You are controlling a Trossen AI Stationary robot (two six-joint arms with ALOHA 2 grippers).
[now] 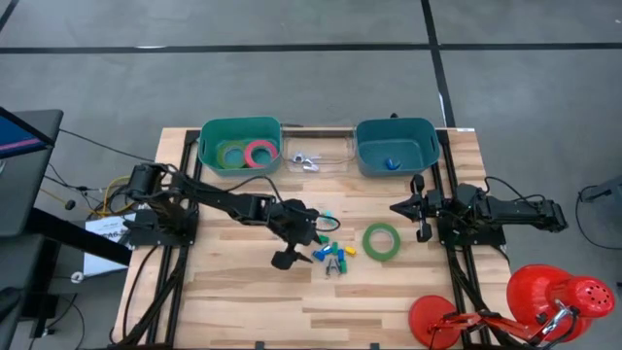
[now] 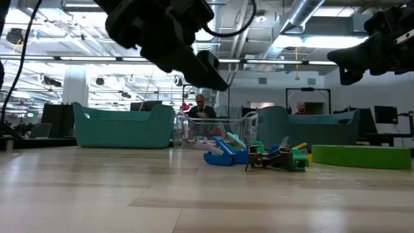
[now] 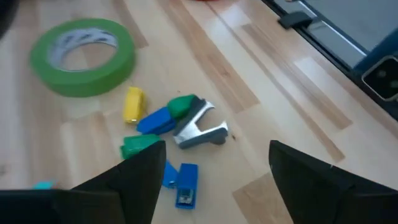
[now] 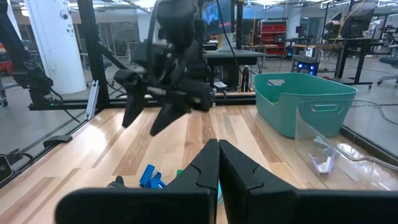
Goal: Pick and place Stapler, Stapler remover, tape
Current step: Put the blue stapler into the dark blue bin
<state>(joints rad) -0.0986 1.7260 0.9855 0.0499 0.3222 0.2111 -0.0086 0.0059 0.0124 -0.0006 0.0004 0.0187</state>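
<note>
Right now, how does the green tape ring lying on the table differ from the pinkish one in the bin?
The green tape ring lies alone on the bare wood, near the small coloured pieces; the pinkish tape ring sits inside the left teal bin, overlapping another green ring. They differ in colour, and the table one looks a bit larger. Both are flat rings with wide holes.

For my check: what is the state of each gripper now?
Left gripper: open, holding nothing.
Right gripper: closed, holding nothing.
</note>
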